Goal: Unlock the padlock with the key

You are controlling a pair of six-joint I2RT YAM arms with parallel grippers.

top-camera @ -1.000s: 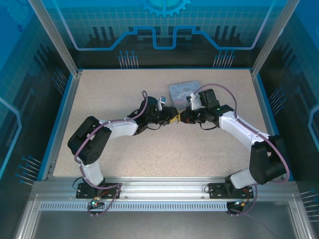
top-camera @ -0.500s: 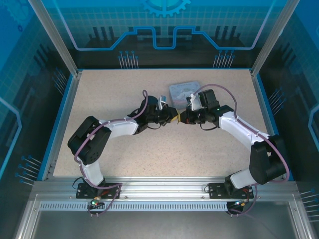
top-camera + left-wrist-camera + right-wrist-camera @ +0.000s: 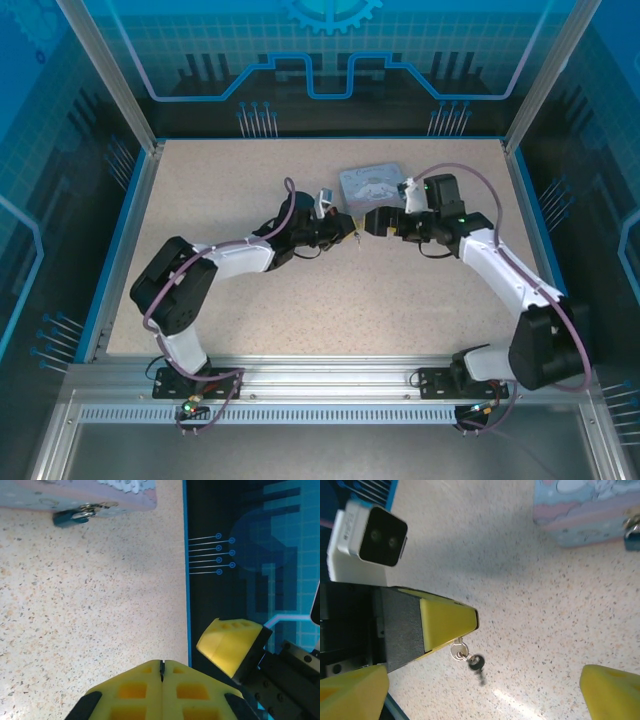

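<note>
Noting your left gripper (image 3: 161,665) pinches the key (image 3: 476,663) by its ring, blade dangling loose, short of the tin (image 3: 580,510); the padlock (image 3: 72,516) hangs on the tin's facing wall. Your right gripper (image 3: 374,222) stands spread alongside.

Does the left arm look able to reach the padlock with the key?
Probably yes: left fingers are shut on the key, bare table lies between them and the padlock at the tin, and the open right fingers stand aside.
</note>
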